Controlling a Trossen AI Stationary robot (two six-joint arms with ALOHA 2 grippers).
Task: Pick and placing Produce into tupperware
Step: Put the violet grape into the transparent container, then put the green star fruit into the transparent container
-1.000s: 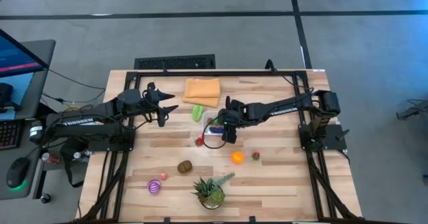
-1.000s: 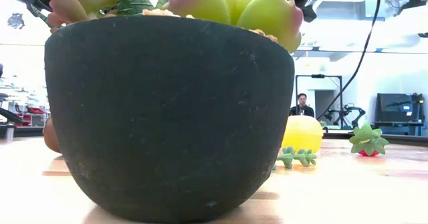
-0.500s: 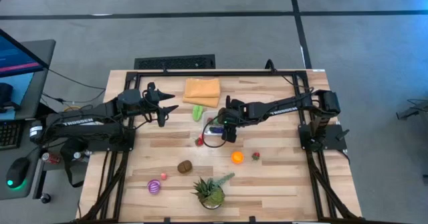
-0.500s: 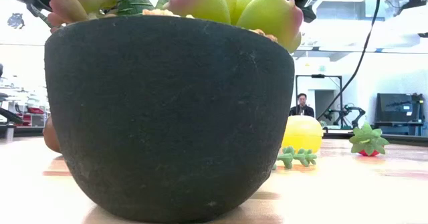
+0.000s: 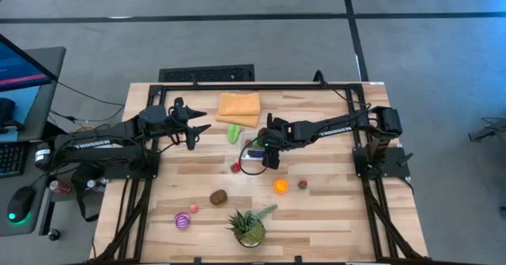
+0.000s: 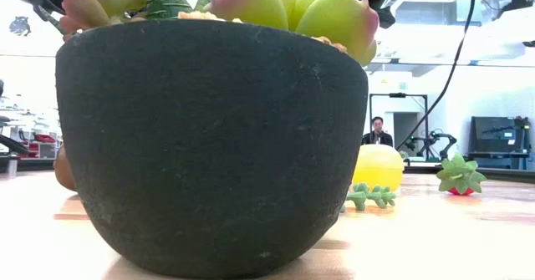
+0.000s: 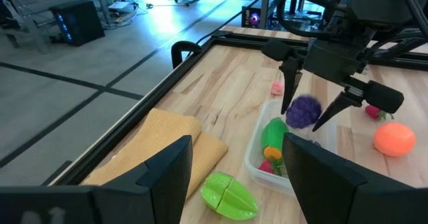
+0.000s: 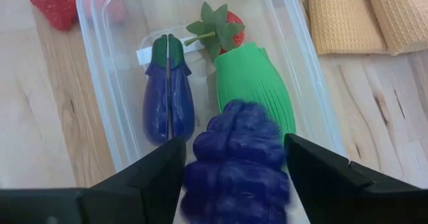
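The clear tupperware tub (image 5: 244, 161) sits at the table's middle; its rim (image 8: 100, 83) shows in the right wrist view. Inside it lie a purple eggplant (image 8: 168, 93), a ribbed green vegetable (image 8: 257, 83) and a strawberry (image 8: 224, 27). My right gripper (image 5: 269, 151) hangs over the tub, shut on a purple grape bunch (image 8: 234, 160). My left gripper (image 5: 197, 135) waits open above the table's left part, near a light green fruit (image 7: 229, 194). More produce rests loose: a red piece (image 5: 236, 167), an orange (image 5: 280, 186), a brown one (image 5: 218, 196) and a striped one (image 5: 182, 220). My right gripper pinches the grape bunch between its two fingers (image 7: 289, 83), one on each flank (image 8: 194, 164), coming from above and pointing down. The bunch (image 7: 304, 110) is lifted clear, over the tub's contents.
A folded orange cloth (image 5: 239, 107) lies at the far side beside the green fruit (image 5: 234, 132). A spiky potted plant (image 5: 249, 227) stands at the near edge, and its dark pot (image 6: 209, 146) fills the low view. A strawberry (image 5: 302, 184) and a small pink piece (image 5: 193, 208) lie loose. A person (image 6: 378, 132) stands far behind.
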